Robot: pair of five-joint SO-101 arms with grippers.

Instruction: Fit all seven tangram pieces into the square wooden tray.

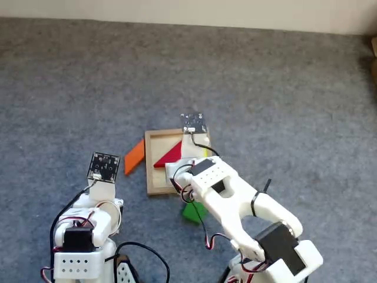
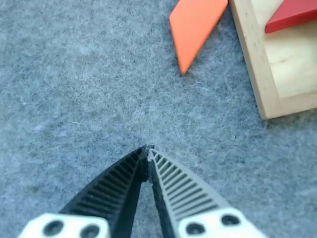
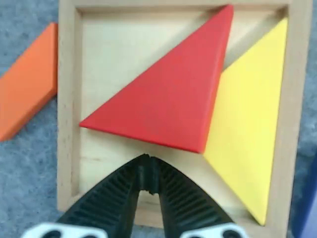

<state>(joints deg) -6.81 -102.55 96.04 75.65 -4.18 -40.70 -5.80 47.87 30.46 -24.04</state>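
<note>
Left claw closed over grey carpet; right claw closed over tray; pale wall beyond.

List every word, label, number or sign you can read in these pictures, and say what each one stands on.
No readable text anywhere.
The red triangle, yellow triangle, orange piece and wooden tray are plain, with no print.
Each arm's dark wrist board carries pale specks, too small to read.
</note>
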